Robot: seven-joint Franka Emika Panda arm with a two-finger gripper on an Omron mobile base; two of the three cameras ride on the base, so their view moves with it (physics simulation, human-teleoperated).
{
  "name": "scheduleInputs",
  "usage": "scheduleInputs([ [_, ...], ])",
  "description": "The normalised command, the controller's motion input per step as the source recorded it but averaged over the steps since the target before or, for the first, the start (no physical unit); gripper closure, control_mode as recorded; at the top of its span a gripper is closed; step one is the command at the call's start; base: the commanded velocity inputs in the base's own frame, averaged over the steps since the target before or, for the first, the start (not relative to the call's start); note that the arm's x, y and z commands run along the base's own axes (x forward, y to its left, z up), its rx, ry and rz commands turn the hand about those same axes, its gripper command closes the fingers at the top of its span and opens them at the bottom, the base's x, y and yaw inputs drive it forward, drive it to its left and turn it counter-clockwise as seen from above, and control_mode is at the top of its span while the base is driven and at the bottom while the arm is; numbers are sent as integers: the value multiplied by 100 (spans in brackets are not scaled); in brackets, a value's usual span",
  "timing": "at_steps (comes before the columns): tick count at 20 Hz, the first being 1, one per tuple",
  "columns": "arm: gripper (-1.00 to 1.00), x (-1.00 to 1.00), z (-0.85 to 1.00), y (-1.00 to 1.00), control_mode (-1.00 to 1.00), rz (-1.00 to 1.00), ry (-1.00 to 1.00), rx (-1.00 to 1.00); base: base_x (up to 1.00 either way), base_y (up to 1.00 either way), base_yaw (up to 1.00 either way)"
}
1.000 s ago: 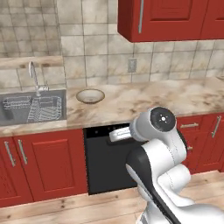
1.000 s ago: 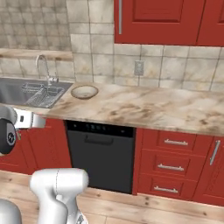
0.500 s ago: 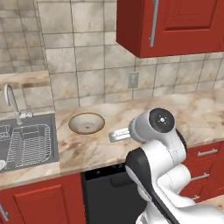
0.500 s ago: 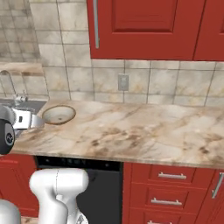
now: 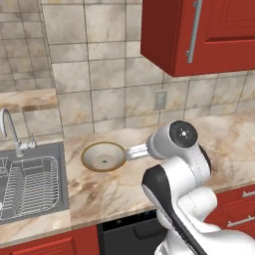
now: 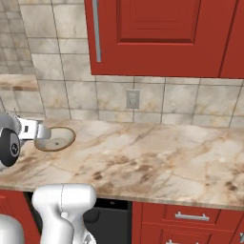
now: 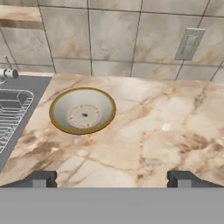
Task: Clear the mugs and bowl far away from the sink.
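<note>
From the left base view, the bowl point(image 5: 103, 156) sits on the marble surface point(image 5: 114, 191) just beside the right edge of the sink point(image 5: 31, 184), whose wire rack and faucet point(image 5: 11, 132) show at the left; the arm's wrist hangs above the surface to the right of the bowl, apart from it. In the right base view the same bowl point(image 6: 55, 138) lies at the far left of a long stretch of surface point(image 6: 157, 167) running off to the right, below a wall outlet point(image 6: 132, 99) and red cabinets point(image 6: 157, 35). In the hand view the gripper point(image 7: 111, 178) looks down at the surface with its two dark fingertips point(image 7: 40, 178) spread wide and nothing between them; the bowl point(image 7: 82, 110) lies ahead and to the left, well short of contact, with the sink point(image 7: 17, 109) rack at the left edge. The step in hand looks like the approach to the bowl. The next move probably calls for swinging toward it, lowering one finger inside the rim and one outside, pinching the rim, then carrying it rightward along the surface.
</note>
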Motion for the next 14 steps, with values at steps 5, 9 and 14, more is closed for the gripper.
scheduleInputs([
  [5,-100,73,0,0,-100,0,50,8,0,0,0],
  [9,-100,52,-1,-1,-100,2,39,6,0,0,0],
  [14,-100,36,-25,0,-100,0,21,0,0,0,0],
])
